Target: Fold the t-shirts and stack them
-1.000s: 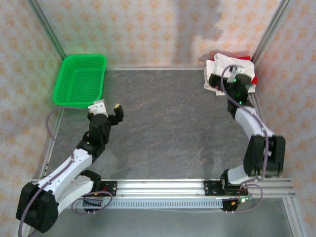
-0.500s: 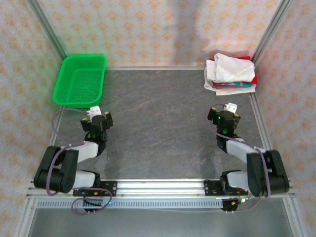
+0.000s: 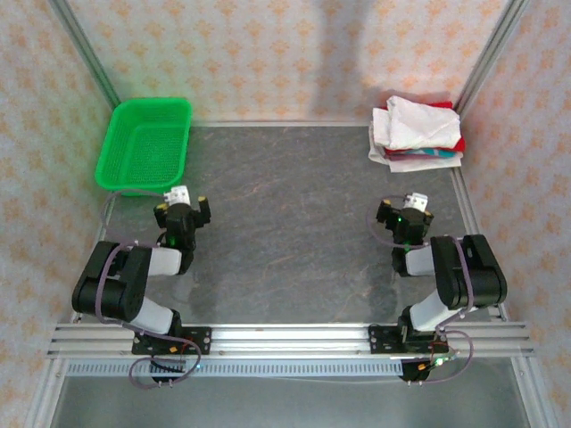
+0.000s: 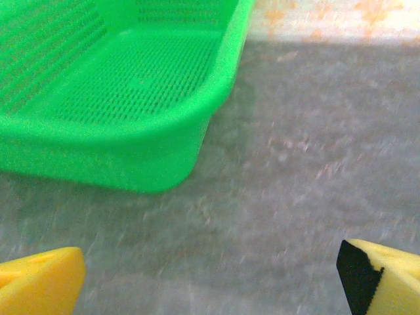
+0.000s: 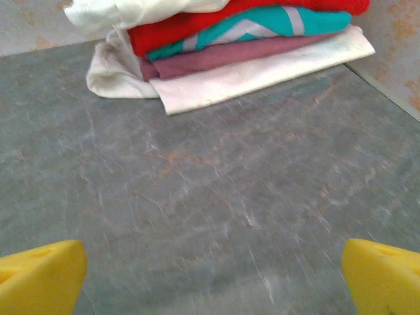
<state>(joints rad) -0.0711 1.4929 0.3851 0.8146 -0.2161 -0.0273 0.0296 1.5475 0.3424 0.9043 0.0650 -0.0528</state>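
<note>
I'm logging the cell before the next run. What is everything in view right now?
t-shirt stack: one; cream-white on top, then red, teal, mauve and white layers; far right corner of the table.
basket: one; green mesh; far left corner.
table: one; grey, stone-patterned; beneath everything.
left gripper: one; yellow fingers, open; left side, just in front of the basket.
right gripper: one; yellow fingers, open; right side, facing the t-shirt stack, apart from it.

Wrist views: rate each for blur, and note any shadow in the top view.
Left wrist: soft and smeared, the table streaky beside the basket. Right wrist: sharper, the t-shirts distinct in layers. Top external: even light, a faint grey shadow on the back wall.
</note>
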